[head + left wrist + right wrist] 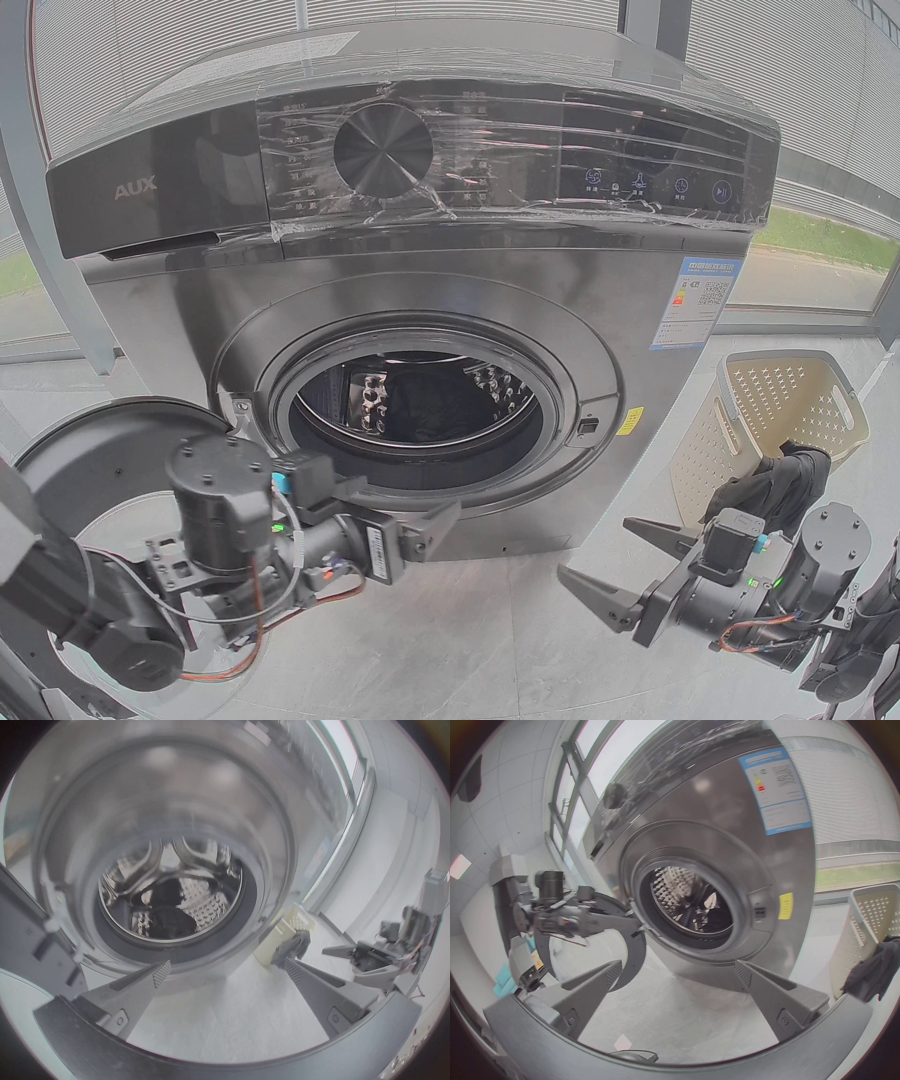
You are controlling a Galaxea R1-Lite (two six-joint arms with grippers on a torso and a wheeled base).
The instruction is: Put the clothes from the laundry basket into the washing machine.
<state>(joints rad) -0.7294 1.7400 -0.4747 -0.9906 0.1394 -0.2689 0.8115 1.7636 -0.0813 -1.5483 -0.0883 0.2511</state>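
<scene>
Clothing (776, 489), black and crumpled, drapes over the perforated cream laundry basket (714, 448).

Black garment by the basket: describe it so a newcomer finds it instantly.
Find the grey washing machine; on the floor to the robot's right of it stands a beige perforated laundry basket. The black garment hangs over its rim, the only dark cloth outside the drum.

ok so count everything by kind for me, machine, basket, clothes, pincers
washing machine: 1
laundry basket: 1
dark garments: 2, garment in the drum, garment on the basket rim
pincers: 2, left pincer, right pincer, both open
total: 6
</scene>
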